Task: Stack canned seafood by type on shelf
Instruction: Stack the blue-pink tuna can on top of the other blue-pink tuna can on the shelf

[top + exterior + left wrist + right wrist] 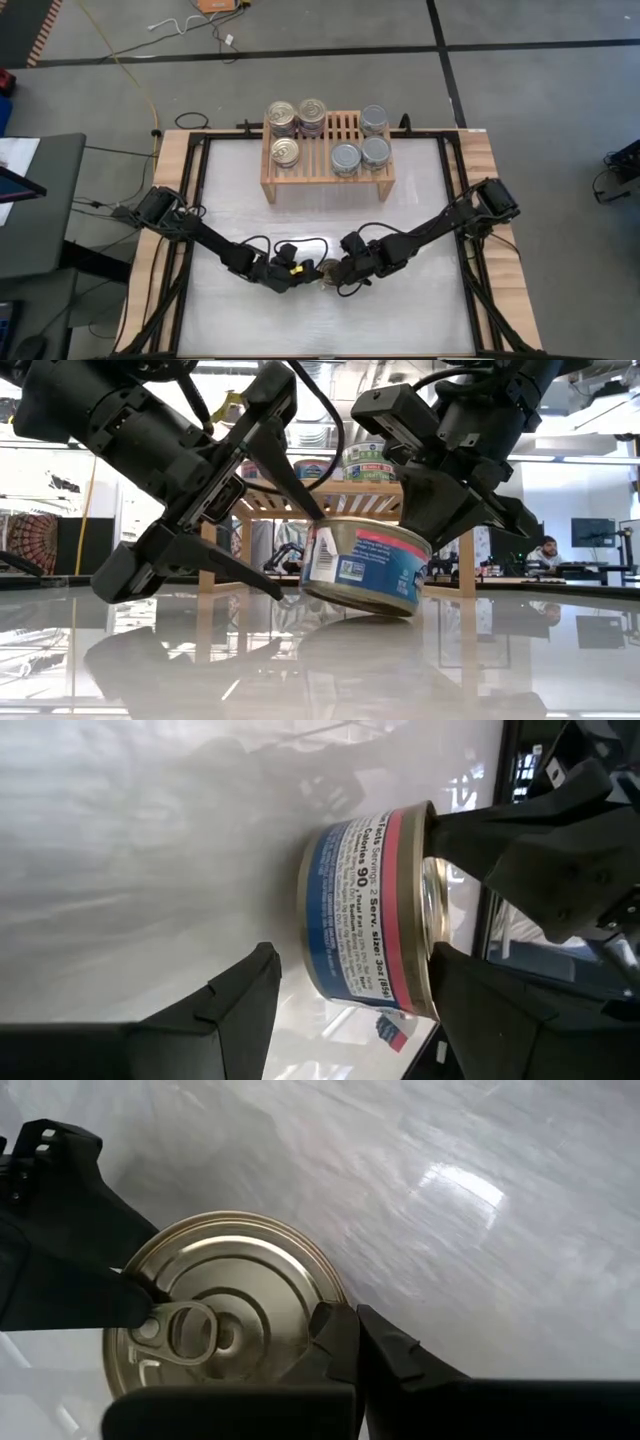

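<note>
Table [420, 300] first: white glossy top. Shelf [327, 168] sits at its far edge, well away from both sets of jaws, carrying gold-top cans [298, 120] on 1 side and silver-top cans [362, 142] on the other, so sorting is partly done.

Left gripper [292, 270] and right gripper [335, 277] meet at 1 loose can [365, 568] on the near middle of the table. Left jaws stand apart; the can lies just ahead of them, 1 finger [215, 1010] beside its wall, the other near its rim, not clamped. Right jaws are together, tips pressed on the can's top rim beside the pull ring [185, 1330]. The can is tilted, 1 edge lifted off the table; the right jaws probably pinch the rim lip, but that contact is partly hidden.

Handling, judged: stiff metal tin, moderately heavy for its size, smooth wall and glossy table make it slippery; a rim pinch is weak. Better hold is across the wall between opened jaws.

Looks: short round tin, gold pull-ring lid, blue and pink paper label with white print.
</note>
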Tool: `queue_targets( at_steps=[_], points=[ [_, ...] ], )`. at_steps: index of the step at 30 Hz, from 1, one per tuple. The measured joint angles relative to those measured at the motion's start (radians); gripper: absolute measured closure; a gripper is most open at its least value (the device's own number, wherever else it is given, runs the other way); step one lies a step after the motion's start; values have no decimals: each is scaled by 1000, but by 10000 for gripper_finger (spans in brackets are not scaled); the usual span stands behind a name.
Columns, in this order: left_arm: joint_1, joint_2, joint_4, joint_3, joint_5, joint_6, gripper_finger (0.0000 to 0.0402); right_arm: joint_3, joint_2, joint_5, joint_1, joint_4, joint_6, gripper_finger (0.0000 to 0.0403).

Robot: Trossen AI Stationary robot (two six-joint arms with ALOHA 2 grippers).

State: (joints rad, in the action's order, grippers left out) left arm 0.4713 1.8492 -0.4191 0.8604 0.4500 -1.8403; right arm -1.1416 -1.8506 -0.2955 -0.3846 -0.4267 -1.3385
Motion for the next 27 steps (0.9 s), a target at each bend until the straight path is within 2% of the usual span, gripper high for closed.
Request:
queue_targets(
  at_steps=[8, 18, 23, 27],
  points=[
    [18, 17, -19, 2, 66, -85, 158, 0, -1, 0, 1, 1, -8, 380],
    [11, 211, -465, 40, 55, -58, 157, 3, -5, 14, 1, -17, -8, 380],
    [-12, 211, -482, 41, 47, 8, 157, 4, -5, 13, -2, -28, -15, 379],
    [-24, 211, -481, 41, 9, -3, 157, 4, -5, 9, -7, -31, -16, 379]
  ],
)
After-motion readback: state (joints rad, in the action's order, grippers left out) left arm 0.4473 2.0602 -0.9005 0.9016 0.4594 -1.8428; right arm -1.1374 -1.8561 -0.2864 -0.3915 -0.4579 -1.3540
